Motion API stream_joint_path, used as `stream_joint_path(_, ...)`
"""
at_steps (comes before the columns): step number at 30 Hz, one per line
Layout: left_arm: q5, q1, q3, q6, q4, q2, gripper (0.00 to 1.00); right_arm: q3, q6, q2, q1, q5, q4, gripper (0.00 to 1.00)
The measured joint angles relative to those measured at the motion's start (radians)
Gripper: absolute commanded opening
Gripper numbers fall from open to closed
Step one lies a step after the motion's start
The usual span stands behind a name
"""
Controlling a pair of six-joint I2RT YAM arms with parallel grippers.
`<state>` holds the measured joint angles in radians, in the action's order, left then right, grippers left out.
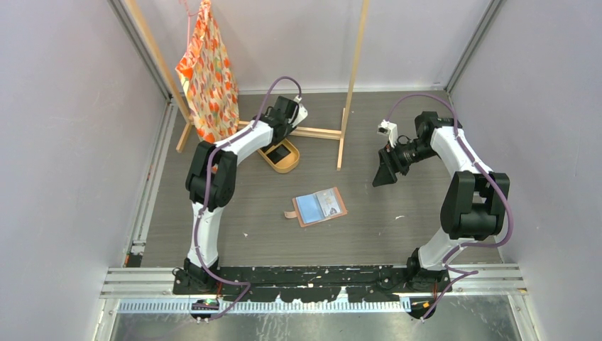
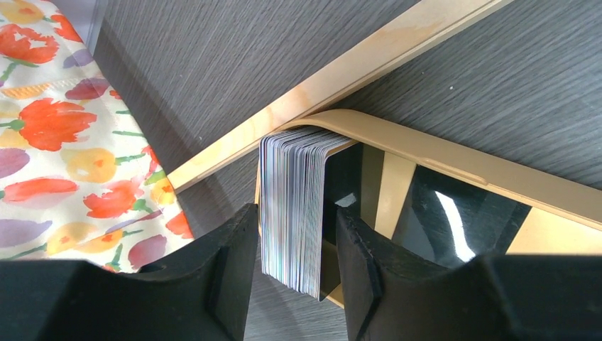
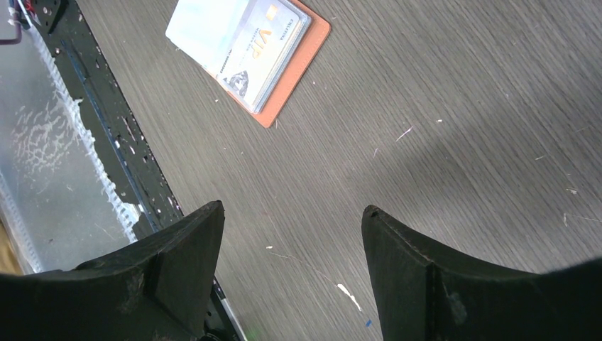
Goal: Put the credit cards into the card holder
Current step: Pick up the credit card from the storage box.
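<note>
Two fingers of the left gripper straddle the upright cards in the tan tray, not yet pinching; a wooden rail and flowered cloth crowd just beyond. The right gripper hangs open, the wallet lying ahead.

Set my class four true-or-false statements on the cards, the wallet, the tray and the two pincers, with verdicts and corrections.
1. The card holder lies open on the table. True.
2. The right pincer grips a card. False: it is open and empty, above bare table.
3. The credit cards stand on edge in a stack between the fingers of the left pincer. True.
4. The tan tray touches the card holder. False: they lie apart, and the tray sits farther back by the wooden frame.
</note>
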<state>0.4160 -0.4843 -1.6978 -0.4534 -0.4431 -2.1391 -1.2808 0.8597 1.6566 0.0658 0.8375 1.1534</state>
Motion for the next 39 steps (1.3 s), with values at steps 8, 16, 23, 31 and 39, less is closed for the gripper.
stream_joint_path(8,-0.001,-0.005,0.009,0.001,0.008,0.0,0.38,0.0,0.003,0.0,0.0,0.001,0.004,0.75)
stream_joint_path(16,0.0,-0.005,0.02,0.001,0.02,0.001,0.29,0.0,0.003,0.0,0.0,0.003,0.006,0.75)
stream_joint_path(23,0.003,-0.005,0.037,0.001,0.037,0.015,0.24,-0.002,0.006,0.011,0.0,0.004,0.013,0.75)
stream_joint_path(31,0.005,-0.005,0.045,0.001,0.046,0.023,0.21,-0.002,0.011,0.015,0.0,0.006,0.023,0.75)
stream_joint_path(39,0.011,-0.005,0.047,0.001,0.051,0.03,0.29,-0.002,0.014,0.015,0.0,0.006,0.026,0.75)
